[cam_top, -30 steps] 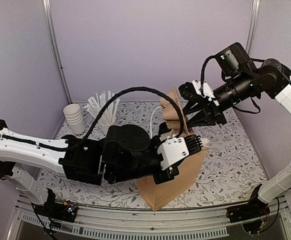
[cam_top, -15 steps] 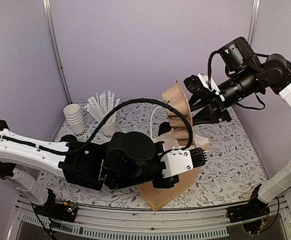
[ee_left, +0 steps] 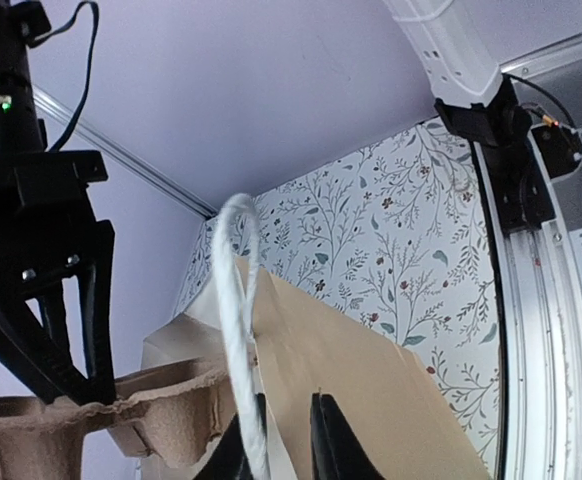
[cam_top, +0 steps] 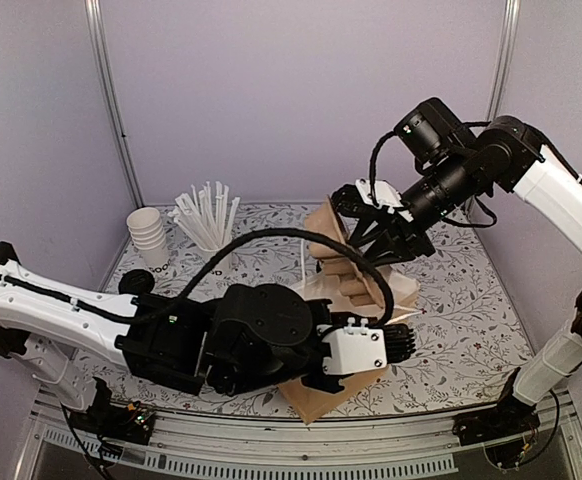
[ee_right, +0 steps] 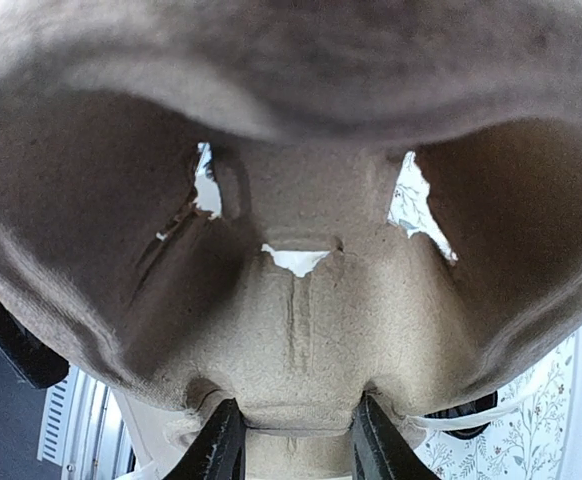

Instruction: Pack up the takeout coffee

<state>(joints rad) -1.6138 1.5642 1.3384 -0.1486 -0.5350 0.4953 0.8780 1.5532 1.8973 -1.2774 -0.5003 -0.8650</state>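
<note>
A brown paper bag (cam_top: 313, 400) with white cord handles stands tilted at the table's front centre. My left gripper (cam_top: 399, 345) is opening at the bag's wall near the rim; in the left wrist view (ee_left: 286, 430) the paper (ee_left: 391, 380) sits between the two fingers beside the cord handle (ee_left: 241, 330). My right gripper (cam_top: 371, 243) is shut on a brown pulp cup carrier (cam_top: 356, 272) and holds it at the bag's mouth. The carrier fills the right wrist view (ee_right: 291, 300), pinched at its edge by that gripper (ee_right: 296, 445). The takeout coffee's black lid shows behind my left arm.
A stack of lidless white cups (cam_top: 149, 236) stands at the back left. A holder of white sticks (cam_top: 206, 215) is beside it. The takeout coffee's black (cam_top: 136, 283) lid sits near the left arm. The purple walls close the back and sides.
My right arm has swung left and down, bringing the carrier to the bag's mouth. My left gripper has dropped lower and the bag still stands in the same place.
</note>
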